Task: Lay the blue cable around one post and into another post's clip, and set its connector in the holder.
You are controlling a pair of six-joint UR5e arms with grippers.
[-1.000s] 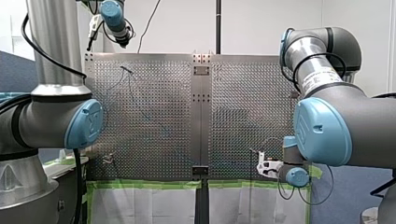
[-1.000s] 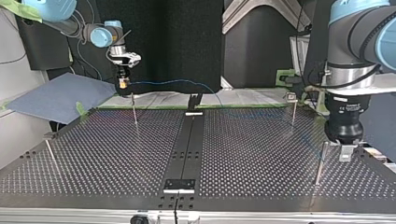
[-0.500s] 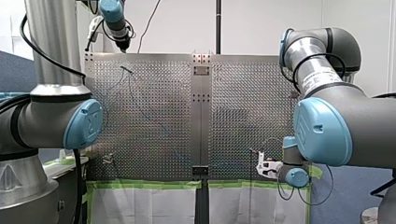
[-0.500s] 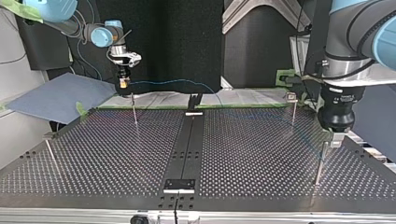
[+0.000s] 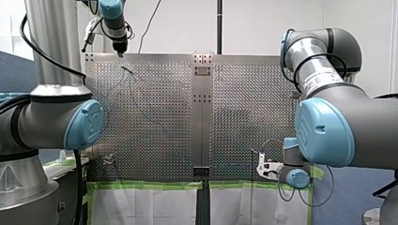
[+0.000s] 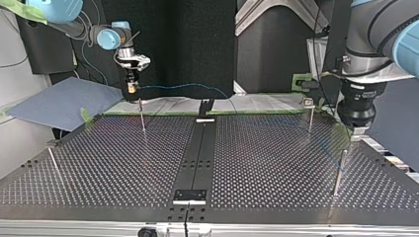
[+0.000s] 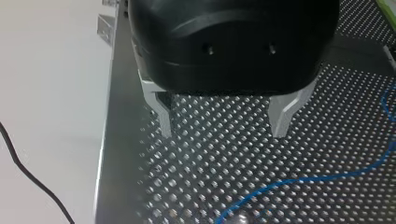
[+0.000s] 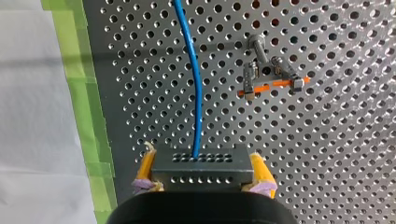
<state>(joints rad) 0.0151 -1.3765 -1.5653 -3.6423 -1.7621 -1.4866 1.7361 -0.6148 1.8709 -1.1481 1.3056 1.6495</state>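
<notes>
Blue cable (image 8: pixel 196 93) 1 | connector (image 8: pixel 201 169) 1, in right claw (image 8: pixel 201 161) | posts (image 6: pixel 338 170) 4

My left end effector (image 6: pixel 356 132) has lifted clear of the post.

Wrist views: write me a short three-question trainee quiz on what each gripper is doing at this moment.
1. True or false: my left gripper is shut on the blue cable.
2. What does my right gripper hold? A) the connector B) a screwdriver C) nothing
3. Fill in: the clip beside the cable carries a strip coloured ____.
Key: 1 false, its fingers stand open with nothing between them; 2 A; 3 orange.
</notes>
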